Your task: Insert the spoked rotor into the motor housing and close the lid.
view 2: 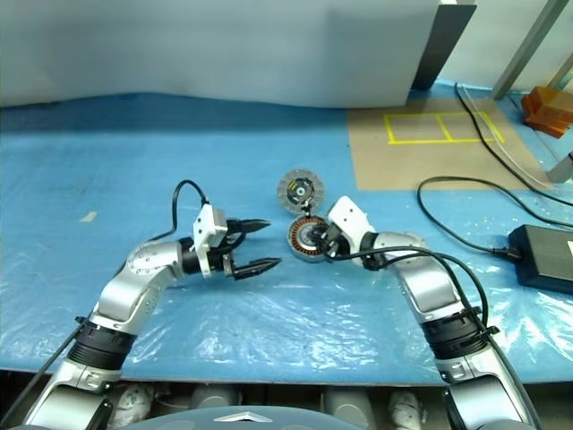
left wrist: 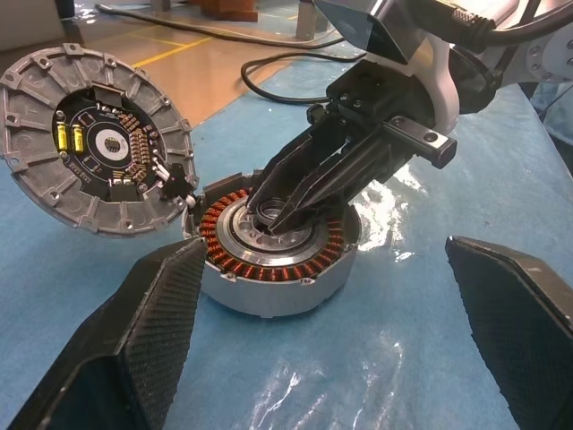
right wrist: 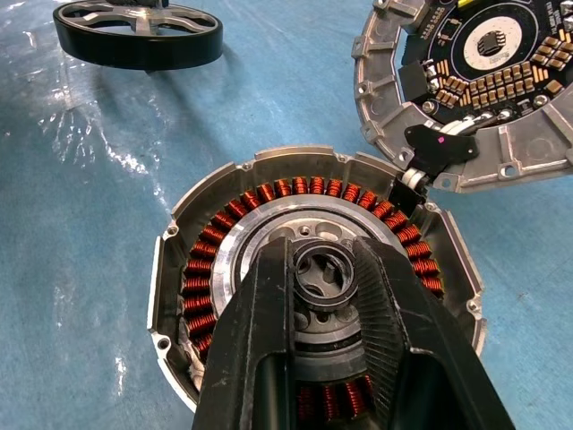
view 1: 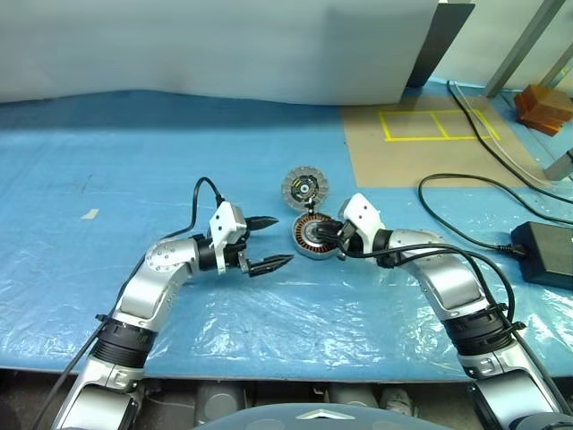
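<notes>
My right tool (view 1: 338, 240) pinches the centre hub of the motor housing (view 1: 311, 236) on the blue tabletop (view 1: 107, 179); hinged lid (view 1: 304, 188) open behind. Left tool (view 1: 269, 242) wide, empty, just beside.

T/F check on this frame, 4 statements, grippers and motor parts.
1. The left gripper is open and holds nothing. True.
2. The round grey hinged lid with a circuit board is shut over the silver motor housing with copper windings. False: it stands open beside the housing.
3. The right gripper is closed on the housing's centre hub. True.
4. The black ring-shaped rotor with silver spokes sits inside the housing. False: it lies apart on the blue plastic sheet.
</notes>
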`<control>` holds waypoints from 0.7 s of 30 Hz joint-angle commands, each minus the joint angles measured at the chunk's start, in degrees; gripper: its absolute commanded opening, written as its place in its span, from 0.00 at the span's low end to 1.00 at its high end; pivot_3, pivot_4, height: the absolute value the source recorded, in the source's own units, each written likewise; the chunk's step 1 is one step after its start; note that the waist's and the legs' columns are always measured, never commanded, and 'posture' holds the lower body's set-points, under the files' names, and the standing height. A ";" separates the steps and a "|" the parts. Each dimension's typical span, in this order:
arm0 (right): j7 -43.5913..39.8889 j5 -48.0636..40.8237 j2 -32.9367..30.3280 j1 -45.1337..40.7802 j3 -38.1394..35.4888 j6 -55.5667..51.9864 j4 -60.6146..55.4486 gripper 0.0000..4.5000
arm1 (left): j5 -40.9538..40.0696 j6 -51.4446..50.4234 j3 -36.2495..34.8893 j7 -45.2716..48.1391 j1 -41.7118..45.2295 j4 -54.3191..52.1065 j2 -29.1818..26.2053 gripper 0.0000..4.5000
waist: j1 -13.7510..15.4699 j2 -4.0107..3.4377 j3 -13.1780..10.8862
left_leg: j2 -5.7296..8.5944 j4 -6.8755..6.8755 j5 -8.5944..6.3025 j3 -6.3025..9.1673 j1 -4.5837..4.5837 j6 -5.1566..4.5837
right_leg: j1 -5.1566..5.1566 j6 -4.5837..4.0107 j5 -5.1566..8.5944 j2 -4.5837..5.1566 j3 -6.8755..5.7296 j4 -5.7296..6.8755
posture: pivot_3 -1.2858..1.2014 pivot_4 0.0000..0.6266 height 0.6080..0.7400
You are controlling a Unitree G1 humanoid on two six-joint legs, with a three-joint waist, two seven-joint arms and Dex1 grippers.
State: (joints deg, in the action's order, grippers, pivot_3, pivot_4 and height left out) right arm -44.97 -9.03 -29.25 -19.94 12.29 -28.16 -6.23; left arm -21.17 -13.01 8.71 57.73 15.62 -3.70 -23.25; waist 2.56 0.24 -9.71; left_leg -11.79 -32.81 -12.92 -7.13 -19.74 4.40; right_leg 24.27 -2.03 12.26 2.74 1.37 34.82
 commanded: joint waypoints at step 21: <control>-0.17 2.20 0.21 0.15 1.27 3.37 1.40 0.30 | -0.05 0.30 0.28 -0.46 -0.07 -1.50 -0.27 1.00 | -0.01 0.00 0.00 | 0.00 -0.04 0.00 0.00 0.02 -0.01 | 0.00 -0.01 0.00 0.00 0.01 0.04 | 0.52 0.24 1.00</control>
State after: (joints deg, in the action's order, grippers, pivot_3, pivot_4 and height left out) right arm -45.21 -7.75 -28.99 -20.06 12.80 -25.17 -4.56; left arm -21.16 -13.14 9.11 57.21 15.53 -3.84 -23.32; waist 2.55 0.25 -9.71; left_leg -11.79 -32.85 -12.92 -7.14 -19.72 4.39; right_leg 24.27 -2.04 12.25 2.74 1.38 34.86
